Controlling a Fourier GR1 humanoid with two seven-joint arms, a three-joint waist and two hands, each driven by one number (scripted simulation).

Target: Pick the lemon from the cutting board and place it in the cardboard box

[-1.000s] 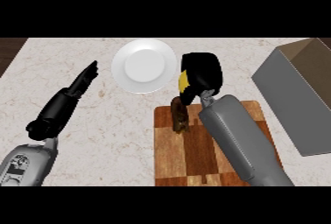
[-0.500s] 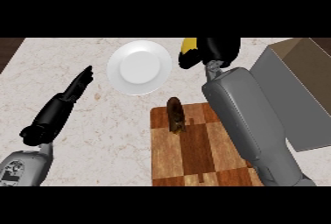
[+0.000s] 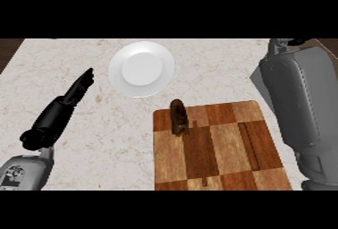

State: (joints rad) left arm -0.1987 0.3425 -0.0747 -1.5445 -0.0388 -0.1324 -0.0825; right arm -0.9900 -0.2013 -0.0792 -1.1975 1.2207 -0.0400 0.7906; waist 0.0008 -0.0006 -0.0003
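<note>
While right hand hidden, left hand [image 3: 74,91] straight-fingered, touching nothing.

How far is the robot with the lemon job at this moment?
Done: no lemon lies on the cutting board; only a small brown object stands there. In hand: the right forearm reaches to the upper right, its hand out of view, so I cannot confirm it carries the lemon. Left: placing it in the box, which is partly visible. The left hand rests open.

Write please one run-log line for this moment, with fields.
left robot hand: open, resting over counter | right robot hand: out of view, forearm raised at right | lemon: not visible | cutting board: brown object on it | plate: beside board
</note>
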